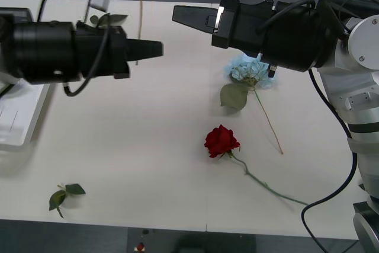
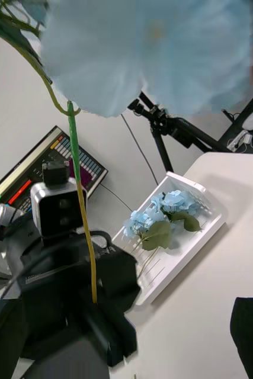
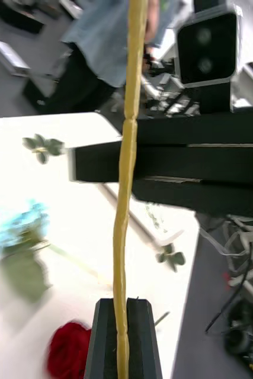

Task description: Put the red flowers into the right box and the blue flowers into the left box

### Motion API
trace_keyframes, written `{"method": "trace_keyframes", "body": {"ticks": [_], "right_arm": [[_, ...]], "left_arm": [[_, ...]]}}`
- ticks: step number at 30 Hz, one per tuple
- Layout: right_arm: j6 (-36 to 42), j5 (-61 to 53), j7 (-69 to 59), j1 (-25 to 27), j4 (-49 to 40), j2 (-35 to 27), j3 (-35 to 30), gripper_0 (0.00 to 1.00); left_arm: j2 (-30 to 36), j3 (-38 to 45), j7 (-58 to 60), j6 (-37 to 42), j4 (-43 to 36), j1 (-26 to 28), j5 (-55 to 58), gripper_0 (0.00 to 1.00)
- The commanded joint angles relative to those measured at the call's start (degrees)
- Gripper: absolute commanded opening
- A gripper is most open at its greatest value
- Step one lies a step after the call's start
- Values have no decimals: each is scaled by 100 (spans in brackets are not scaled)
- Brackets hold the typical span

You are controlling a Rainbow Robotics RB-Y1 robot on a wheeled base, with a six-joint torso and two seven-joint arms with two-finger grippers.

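Note:
My left gripper (image 1: 157,48) (image 3: 124,305) is shut on the thin stem (image 3: 125,177) of a blue flower and holds it upright above the table. In the right wrist view its pale head (image 2: 150,53) is very close. The right gripper (image 1: 177,13) (image 3: 79,166) hovers open, facing the left one, just beside that stem. A second blue flower (image 1: 247,69) lies on the table under the right arm. One red flower (image 1: 221,140) lies in front of it. The left box (image 2: 206,234) (image 1: 18,125) holds two blue flowers (image 2: 162,213). A white raised edge (image 3: 162,228) under the right arm looks like the right box.
Loose green leaf sprigs lie at the front left (image 1: 65,195) and at the back (image 1: 106,20) of the white table (image 1: 136,146). The red flower's stem (image 1: 269,189) reaches toward the front right edge. A tripod (image 2: 167,127) stands beyond the left box.

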Motion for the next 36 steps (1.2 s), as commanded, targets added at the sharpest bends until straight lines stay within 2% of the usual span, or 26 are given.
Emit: {"method": "trace_keyframes", "body": {"ticks": [1,6,8,14,19,27,36], "right_arm": [[-21,-51,-18,-136,-196,83,16,100],[5,-69,-10,-4,-161,74,78,100],[-74,-104,8,75,-240,4,60,100],[-153,-130,-36,348,-371,-383,69,100],[-153,54,-115,603,-371,-735,60,100],[40,1056,-880,857,-371,-1156,-54,100],[1754,2779,-1943,866,-380,-1359,-485,100]], "left_arm": [[842,964,265,-30,-178,862,317,0],[1439,2080,274,31,103,2031,317,0],[1686,2625,283,251,454,2550,308,0],[2143,3566,274,1183,1492,3332,-79,0],[2283,4040,292,1816,2036,3675,-667,0],[2336,3891,327,2062,2397,3692,-1819,0],[2336,3372,239,2062,2625,3692,-2944,0]]}}
